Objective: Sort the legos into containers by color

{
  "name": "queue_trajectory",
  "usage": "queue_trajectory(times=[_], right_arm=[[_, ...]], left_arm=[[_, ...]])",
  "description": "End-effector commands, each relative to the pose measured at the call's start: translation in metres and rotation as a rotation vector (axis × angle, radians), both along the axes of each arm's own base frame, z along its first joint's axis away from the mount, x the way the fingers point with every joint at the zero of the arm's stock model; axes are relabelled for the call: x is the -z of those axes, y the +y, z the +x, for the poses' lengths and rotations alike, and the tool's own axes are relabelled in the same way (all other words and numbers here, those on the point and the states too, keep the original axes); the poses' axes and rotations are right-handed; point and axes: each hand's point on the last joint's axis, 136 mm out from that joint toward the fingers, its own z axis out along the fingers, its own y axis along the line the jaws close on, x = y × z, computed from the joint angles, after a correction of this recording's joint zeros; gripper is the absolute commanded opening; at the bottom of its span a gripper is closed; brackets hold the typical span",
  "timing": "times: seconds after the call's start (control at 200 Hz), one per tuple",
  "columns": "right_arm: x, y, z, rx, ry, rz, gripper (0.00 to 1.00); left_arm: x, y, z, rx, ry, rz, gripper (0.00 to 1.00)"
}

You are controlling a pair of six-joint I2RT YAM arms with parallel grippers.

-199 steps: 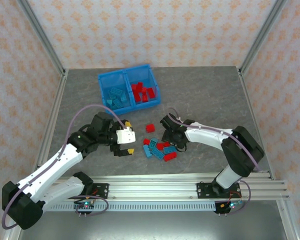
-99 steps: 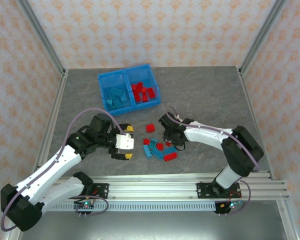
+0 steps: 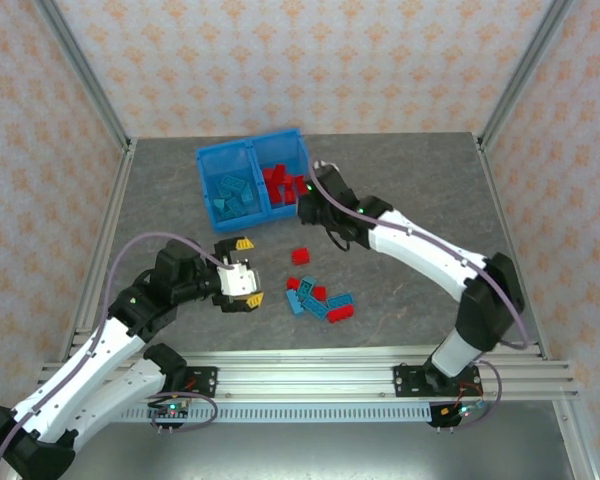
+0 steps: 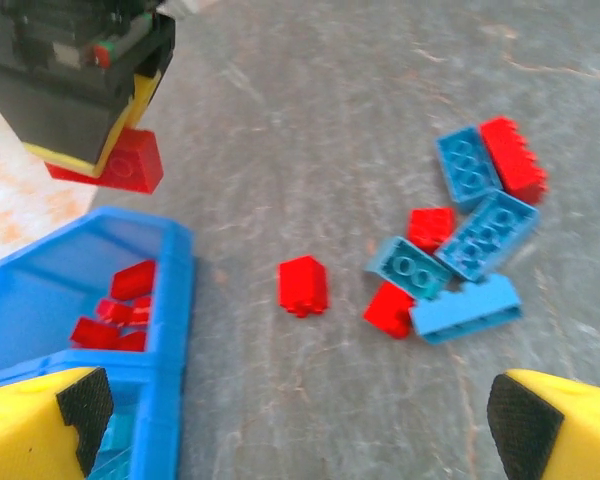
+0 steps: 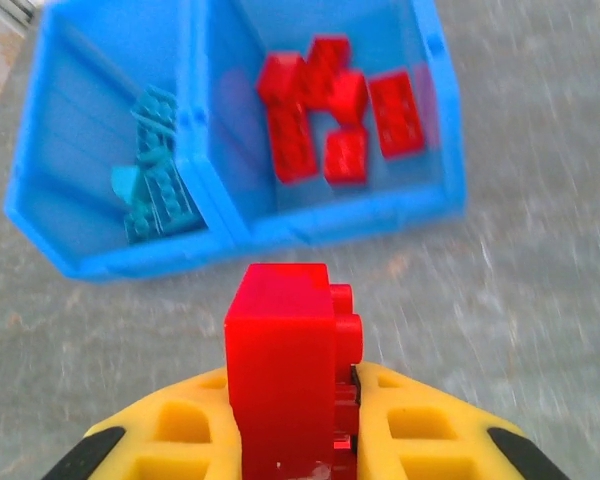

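Observation:
My right gripper [image 5: 302,425] is shut on a red lego [image 5: 285,375], held upright just in front of the blue bin [image 5: 250,225]. From above, the right gripper [image 3: 305,208] hangs at the near wall of the bin [image 3: 208,205]. Its right container holds several red legos [image 3: 285,185]; the left one holds teal legos [image 3: 230,195]. More red and teal legos [image 3: 320,298] lie in a pile on the table, with one red lego [image 3: 300,256] apart from them. My left gripper [image 3: 250,271] stands open and empty, left of the pile.
In the left wrist view the bin's corner [image 4: 175,300] lies at the lower left and the pile of legos [image 4: 460,260] at the right. The grey table has metal frame posts [image 3: 90,90] at its sides and a rail [image 3: 380,365] along the near edge.
My right gripper shut on a red lego in the pile, lifted it and carried it back to the bin's near wall. The left gripper rose slightly.

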Motion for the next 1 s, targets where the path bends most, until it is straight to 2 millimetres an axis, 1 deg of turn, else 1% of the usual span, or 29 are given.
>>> queue_trajectory(times=[0.0, 0.04, 0.06, 0.07, 0.085, 0.12, 0.13, 0.155, 0.165, 0.17, 0.175, 0.215, 0.27, 0.275, 0.28, 0.285, 0.315, 0.39, 0.395, 0.415, 0.48, 0.51, 0.541, 0.636, 0.741, 0.796, 0.856, 0.911, 0.996], right_arm=[[-0.003, 0.021, 0.041, -0.045, -0.124, -0.146, 0.21], [-0.002, 0.026, 0.056, -0.037, -0.144, -0.186, 0.2], [0.002, 0.028, 0.064, -0.031, -0.148, -0.21, 0.19], [0.0, 0.029, 0.068, -0.025, -0.156, -0.215, 0.19], [0.004, 0.03, 0.074, -0.017, -0.158, -0.235, 0.18], [0.007, 0.032, 0.089, 0.011, -0.173, -0.273, 0.16], [0.011, 0.031, 0.092, 0.016, -0.172, -0.291, 0.15], [0.008, 0.032, 0.103, 0.036, -0.192, -0.31, 0.14], [0.012, 0.033, 0.107, 0.04, -0.192, -0.326, 0.14], [0.018, 0.032, 0.108, 0.041, -0.187, -0.341, 0.14], [0.014, 0.033, 0.111, 0.046, -0.197, -0.34, 0.14], [0.022, 0.032, 0.127, 0.073, -0.209, -0.393, 0.14], [0.026, 0.032, 0.147, 0.097, -0.231, -0.445, 0.14], [0.032, 0.031, 0.147, 0.095, -0.224, -0.458, 0.14], [0.029, 0.032, 0.15, 0.098, -0.233, -0.455, 0.14], [0.032, 0.032, 0.151, 0.097, -0.23, -0.461, 0.14], [0.034, 0.033, 0.161, 0.107, -0.241, -0.48, 0.14], [0.042, 0.034, 0.182, 0.117, -0.263, -0.505, 0.14], [0.045, 0.033, 0.183, 0.117, -0.261, -0.51, 0.14], [0.045, 0.034, 0.188, 0.119, -0.269, -0.506, 0.14], [0.054, 0.034, 0.205, 0.129, -0.286, -0.505, 0.15], [0.054, 0.033, 0.211, 0.134, -0.295, -0.499, 0.15], [0.06, 0.034, 0.217, 0.128, -0.296, -0.498, 0.16], [0.068, 0.038, 0.23, 0.096, -0.312, -0.492, 0.19], [0.076, 0.042, 0.236, 0.073, -0.33, -0.514, 0.24], [0.074, 0.044, 0.237, 0.068, -0.334, -0.504, 0.28], [0.072, 0.044, 0.237, 0.075, -0.338, -0.497, 0.36], [0.066, 0.044, 0.238, 0.085, -0.348, -0.491, 0.41], [0.054, 0.044, 0.238, 0.092, -0.361, -0.476, 0.43]], left_arm=[[-0.019, 0.01, 0.024, -0.175, -0.04, -0.092, 1.0], [-0.022, 0.015, 0.03, -0.223, -0.043, -0.11, 1.0], [-0.024, 0.017, 0.033, -0.252, -0.044, -0.123, 1.0], [-0.026, 0.019, 0.034, -0.266, -0.046, -0.131, 1.0], [-0.028, 0.021, 0.037, -0.291, -0.051, -0.14, 1.0], [-0.032, 0.028, 0.043, -0.355, -0.056, -0.164, 1.0], [-0.033, 0.03, 0.045, -0.374, -0.059, -0.171, 1.0], [-0.035, 0.036, 0.05, -0.423, -0.065, -0.184, 1.0], [-0.037, 0.039, 0.052, -0.442, -0.069, -0.19, 1.0], [-0.038, 0.04, 0.052, -0.452, -0.069, -0.193, 1.0], [-0.038, 0.041, 0.053, -0.461, -0.07, -0.196, 1.0], [-0.042, 0.05, 0.059, -0.533, -0.08, -0.214, 1.0], [-0.043, 0.06, 0.064, -0.604, -0.084, -0.221, 1.0], [-0.044, 0.061, 0.064, -0.609, -0.086, -0.222, 1.0], [-0.043, 0.062, 0.065, -0.614, -0.086, -0.22, 1.0], [-0.043, 0.063, 0.065, -0.618, -0.087, -0.219, 1.0], [-0.043, 0.066, 0.067, -0.641, -0.086, -0.217, 1.0], [-0.042, 0.068, 0.068, -0.657, -0.084, -0.205, 1.0], [-0.042, 0.068, 0.068, -0.655, -0.084, -0.204, 1.0], [-0.042, 0.067, 0.067, -0.648, -0.083, -0.2, 1.0], [-0.04, 0.063, 0.065, -0.613, -0.079, -0.184, 1.0], [-0.039, 0.061, 0.063, -0.596, -0.077, -0.174, 1.0], [-0.037, 0.06, 0.062, -0.581, -0.077, -0.16, 1.0], [-0.034, 0.059, 0.061, -0.563, -0.082, -0.136, 1.0], [-0.034, 0.059, 0.06, -0.558, -0.091, -0.13, 1.0], [-0.034, 0.059, 0.06, -0.559, -0.091, -0.128, 1.0], [-0.033, 0.059, 0.061, -0.56, -0.089, -0.125, 1.0], [-0.033, 0.059, 0.061, -0.559, -0.088, -0.126, 1.0], [-0.031, 0.059, 0.062, -0.56, -0.084, -0.124, 1.0]])
